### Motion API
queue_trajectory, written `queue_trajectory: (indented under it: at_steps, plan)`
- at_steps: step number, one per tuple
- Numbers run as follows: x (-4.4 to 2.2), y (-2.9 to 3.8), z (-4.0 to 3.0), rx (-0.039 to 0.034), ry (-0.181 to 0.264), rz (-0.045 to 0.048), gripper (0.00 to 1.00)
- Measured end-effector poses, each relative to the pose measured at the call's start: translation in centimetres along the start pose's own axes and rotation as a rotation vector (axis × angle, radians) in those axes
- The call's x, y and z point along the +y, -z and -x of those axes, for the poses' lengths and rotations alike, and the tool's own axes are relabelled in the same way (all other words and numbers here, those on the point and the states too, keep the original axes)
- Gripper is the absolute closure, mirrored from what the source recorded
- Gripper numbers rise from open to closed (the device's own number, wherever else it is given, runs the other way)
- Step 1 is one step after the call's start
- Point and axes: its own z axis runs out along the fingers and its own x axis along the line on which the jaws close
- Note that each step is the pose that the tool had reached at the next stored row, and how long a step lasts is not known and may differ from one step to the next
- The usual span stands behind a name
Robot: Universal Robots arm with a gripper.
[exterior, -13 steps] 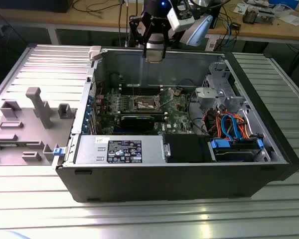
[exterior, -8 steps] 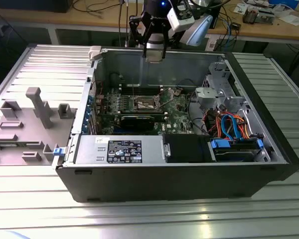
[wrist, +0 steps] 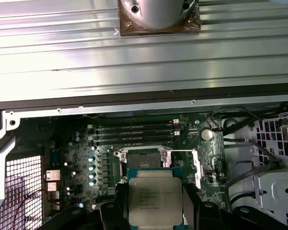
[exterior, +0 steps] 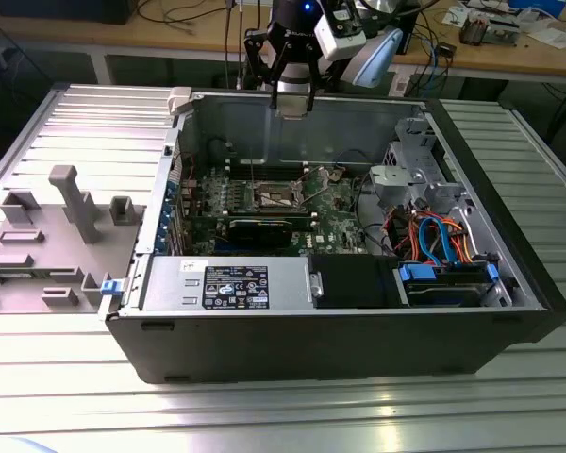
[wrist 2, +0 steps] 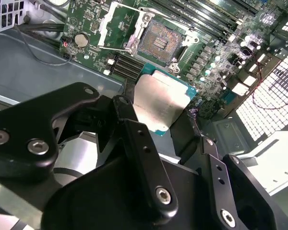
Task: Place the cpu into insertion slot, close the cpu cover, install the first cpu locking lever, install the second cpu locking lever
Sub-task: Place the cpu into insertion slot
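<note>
First wrist view: cpu (wrist: 156, 201) clamped between the fingers (wrist: 191, 211), metal top toward the camera. Open insertion slot (wrist: 143, 157) lies well below.

We count one open computer case (exterior: 292, 344), one green motherboard (wrist: 77, 153), one insertion slot (wrist: 143, 161), one cpu (wrist: 155, 199), one gripper (exterior: 292, 106), one coin battery (wrist: 207, 134), one long black card (exterior: 259, 228) and one grey power supply (exterior: 170, 283), on one ribbed table (exterior: 283, 415).
</note>
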Motion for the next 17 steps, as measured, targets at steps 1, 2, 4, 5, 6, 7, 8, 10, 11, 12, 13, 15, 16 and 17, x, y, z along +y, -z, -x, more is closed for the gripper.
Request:
queue_trajectory:
  at_steps: [1, 2, 4, 5, 6, 7, 8, 10, 11, 12, 13, 15, 16, 17]
  plan:
    - [0.0, 0.0, 0.0, 0.0, 0.0, 0.0, 0.46]
    - [0.0, 0.0, 0.0, 0.0, 0.0, 0.0, 0.46]
    - [0.0, 0.0, 0.0, 0.0, 0.0, 0.0, 0.46]
    - [0.0, 0.0, 0.0, -0.0001, -0.001, 0.0001, 0.46]
    - [0.0, 0.0, 0.0, -0.0001, -0.001, 0.0, 0.46]
    - [0.0, 0.0, 0.0, -0.0003, -0.002, 0.0001, 0.46]
    - [0.0, 0.0, 0.0, -0.0005, -0.005, 0.0002, 0.46]
    - [0.0, 0.0, 0.0, -0.0015, -0.016, 0.0003, 0.46]
    - [0.0, -0.01, 0.0, -0.0024, -0.027, 0.0005, 0.46]
    - [0.0, -0.01, 0.0, -0.0031, -0.035, 0.0007, 0.46]
    - [0.0, -0.01, 0.0, -0.004, -0.044, 0.0009, 0.46]
    - [0.0, -0.02, 0.0, -0.0063, -0.071, 0.0013, 0.46]
    - [0.0, -0.03, 0.0, -0.0068, -0.077, 0.0015, 0.46]
    - [0.0, -0.03, 0.0, -0.0072, -0.081, 0.0015, 0.46]
